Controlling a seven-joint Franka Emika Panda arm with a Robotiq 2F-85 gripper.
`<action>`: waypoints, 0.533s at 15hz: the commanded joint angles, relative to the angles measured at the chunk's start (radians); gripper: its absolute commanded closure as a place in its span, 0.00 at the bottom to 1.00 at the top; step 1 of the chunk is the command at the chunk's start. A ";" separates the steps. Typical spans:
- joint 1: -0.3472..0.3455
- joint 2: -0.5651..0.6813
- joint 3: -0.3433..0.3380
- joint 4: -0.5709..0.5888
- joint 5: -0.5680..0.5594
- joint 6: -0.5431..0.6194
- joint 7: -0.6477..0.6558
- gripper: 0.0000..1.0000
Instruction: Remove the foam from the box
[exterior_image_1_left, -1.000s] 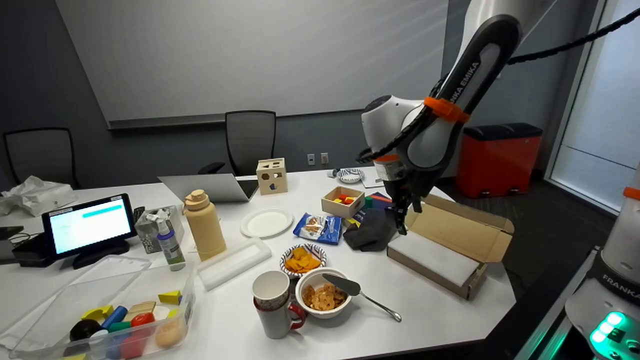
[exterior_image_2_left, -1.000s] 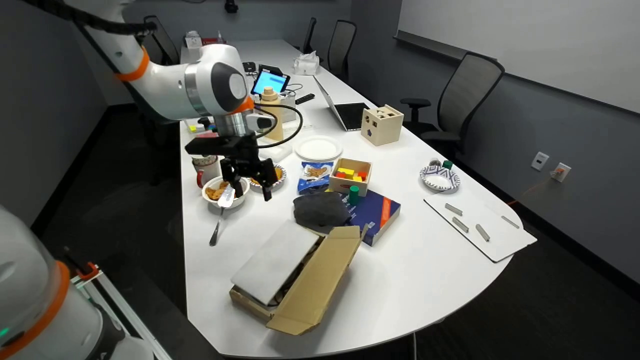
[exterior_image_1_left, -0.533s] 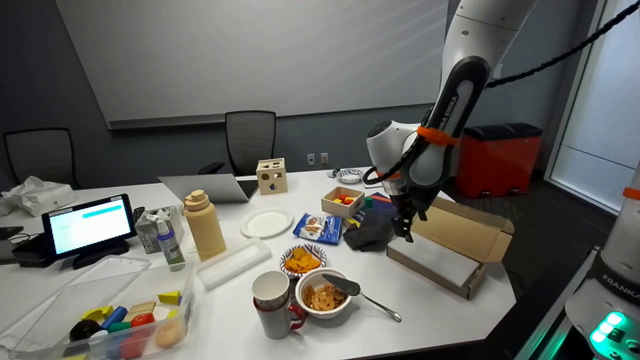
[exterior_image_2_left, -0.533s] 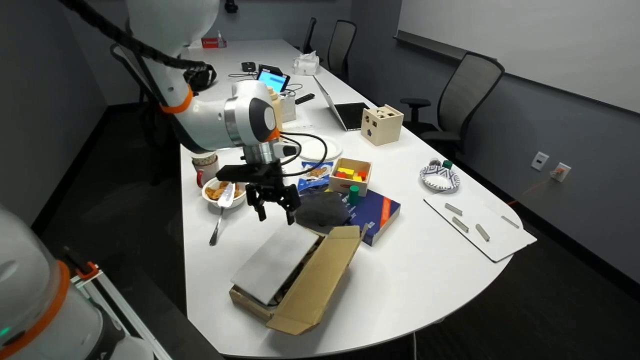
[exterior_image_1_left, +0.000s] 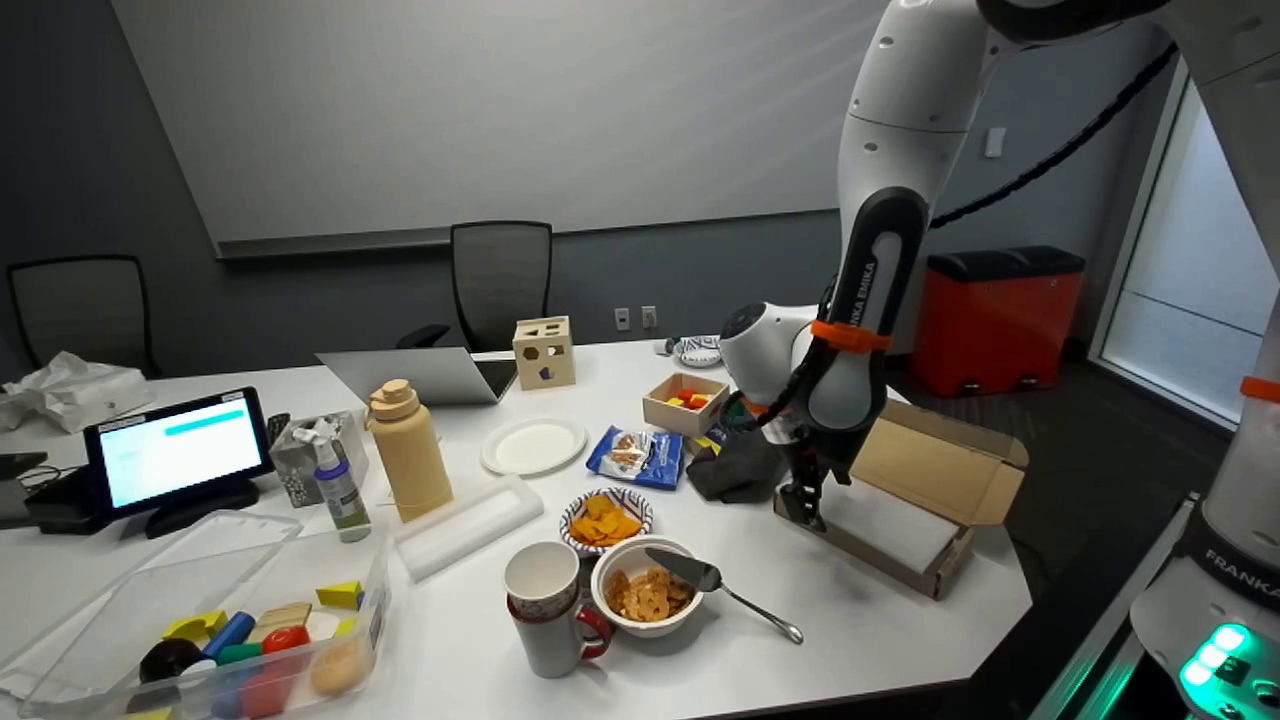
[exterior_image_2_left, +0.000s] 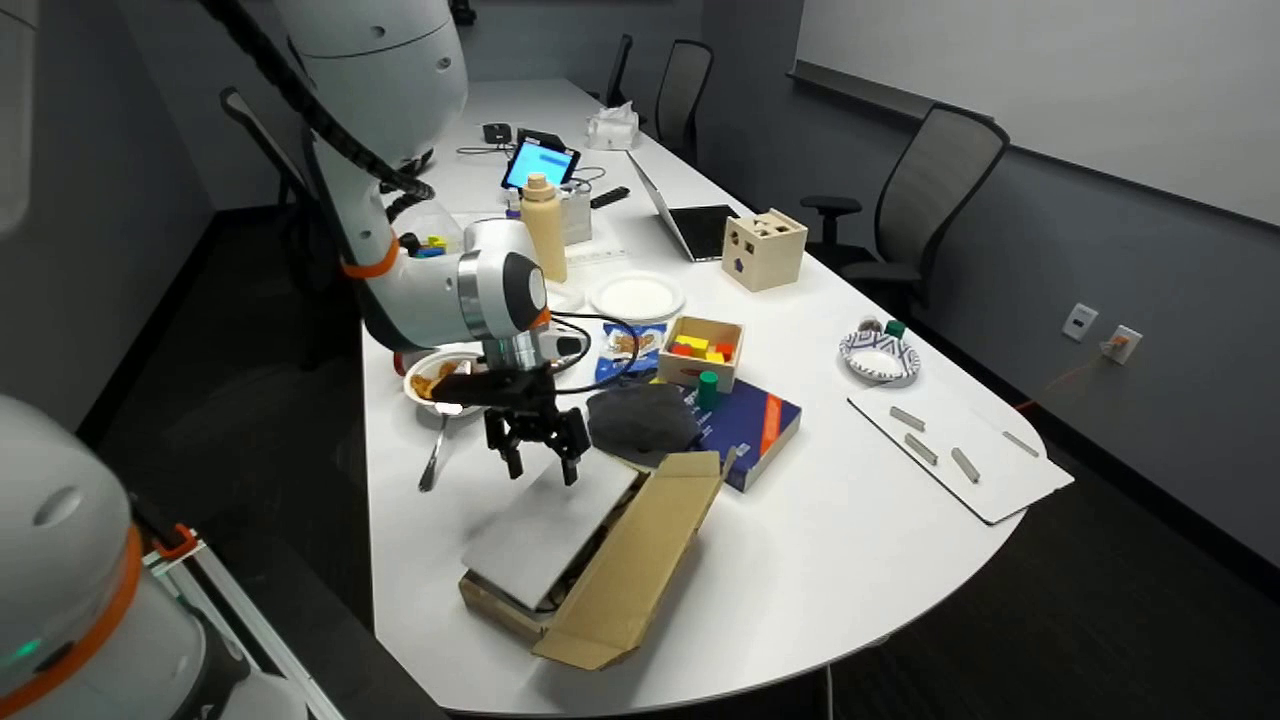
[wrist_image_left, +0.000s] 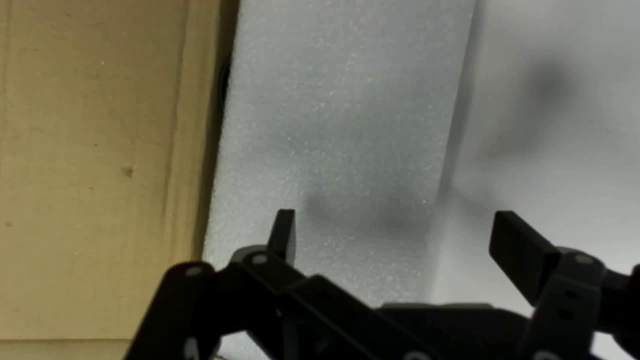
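Observation:
The shallow tan cardboard box lies on the table with its flap lid open. The lid also shows in an exterior view and in the wrist view. A white foam slab lies in the box and covers most of its inside; it also shows in an exterior view and in the wrist view. My gripper is open and empty, low over the foam's end away from the robot base. In the wrist view, one finger is over the foam, the other beyond its long edge, over the table.
A dark grey cloth and a blue box lie close by the box. A bowl of cookies with a cake server, mugs and a bowl of chips stand nearby. A white slab lies farther off.
The arm has come down and moved slightly to over the foam's far end. The gripper stays open. The box and foam have not moved.

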 joint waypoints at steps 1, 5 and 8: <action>0.080 0.077 -0.065 0.047 -0.032 0.007 0.059 0.00; 0.120 0.106 -0.094 0.059 -0.013 0.002 0.068 0.34; 0.130 0.099 -0.102 0.061 -0.004 -0.004 0.063 0.57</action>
